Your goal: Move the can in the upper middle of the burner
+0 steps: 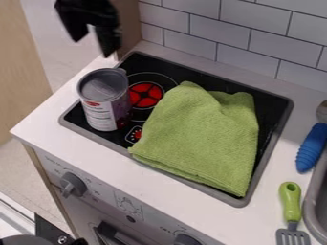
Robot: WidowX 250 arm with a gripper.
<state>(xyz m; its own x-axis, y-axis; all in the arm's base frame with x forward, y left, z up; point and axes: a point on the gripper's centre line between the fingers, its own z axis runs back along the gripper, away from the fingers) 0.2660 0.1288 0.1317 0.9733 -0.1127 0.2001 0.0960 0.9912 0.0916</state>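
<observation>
Pincer (93, 48) spread, clear of can (104, 105)

- Can (105, 103), gray top, upright at cooktop's (268, 143) left end.
- Red burner (146, 94) visible between can and green towel (201, 134); towel lies rumpled toward cooktop's right edge.
- Gripper (94, 44), fingers apart, above counter's (108, 155) far left corner.
- Blue handle (311, 147), green spatula (290, 206): near sink (313, 208), right of cooktop.

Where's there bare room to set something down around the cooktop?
Bare: the counter strip between cooktop and knobs, and the narrower one between cooktop and tiles. Crowded: the cooktop, where can and green cloth sit close, and the right side, by spatula and blue handle.
</observation>
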